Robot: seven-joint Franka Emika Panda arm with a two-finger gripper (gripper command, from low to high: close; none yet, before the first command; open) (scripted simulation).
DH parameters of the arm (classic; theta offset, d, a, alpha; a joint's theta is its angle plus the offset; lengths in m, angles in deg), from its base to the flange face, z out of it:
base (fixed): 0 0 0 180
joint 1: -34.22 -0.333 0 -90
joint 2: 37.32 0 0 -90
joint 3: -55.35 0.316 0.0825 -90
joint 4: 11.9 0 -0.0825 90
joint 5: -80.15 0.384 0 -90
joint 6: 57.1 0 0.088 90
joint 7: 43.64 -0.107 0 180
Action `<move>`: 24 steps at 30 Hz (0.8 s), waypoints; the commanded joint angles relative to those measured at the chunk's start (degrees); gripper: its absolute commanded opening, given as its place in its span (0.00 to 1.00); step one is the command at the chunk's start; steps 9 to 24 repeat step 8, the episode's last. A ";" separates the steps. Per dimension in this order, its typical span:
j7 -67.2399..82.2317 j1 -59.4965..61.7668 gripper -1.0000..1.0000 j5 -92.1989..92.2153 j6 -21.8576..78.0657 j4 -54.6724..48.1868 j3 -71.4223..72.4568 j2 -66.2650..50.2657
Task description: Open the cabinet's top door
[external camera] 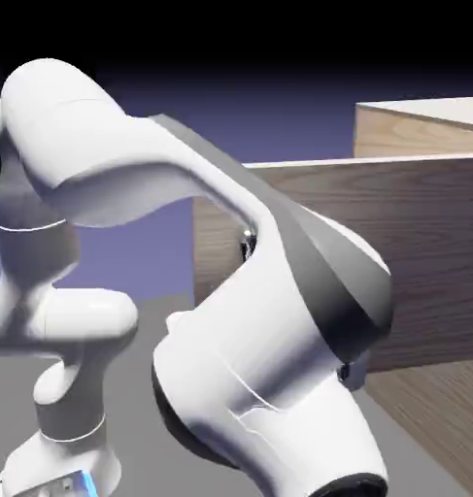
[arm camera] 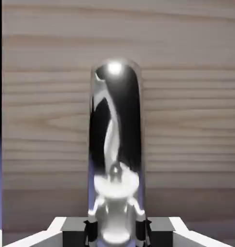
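A slim, rounded, mirror-bright metal handle (arm camera: 117,144) is filling the middle of the hand view, standing upright against a wide panel of light grey-brown wood grain (arm camera: 186,120). The handle's base is sitting between the gripper's (arm camera: 117,231) dark finger tips (arm camera: 91,231) at the bottom edge. A dark strip is showing along the left edge.
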 commanded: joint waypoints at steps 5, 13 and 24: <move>-3.52 -2.69 0.00 -3.15 2.63 -10.38 0.49 9.10; -5.79 -4.55 0.00 -4.47 4.60 -16.56 0.69 14.10; -5.79 -4.55 0.00 -4.47 4.60 -16.56 0.69 14.10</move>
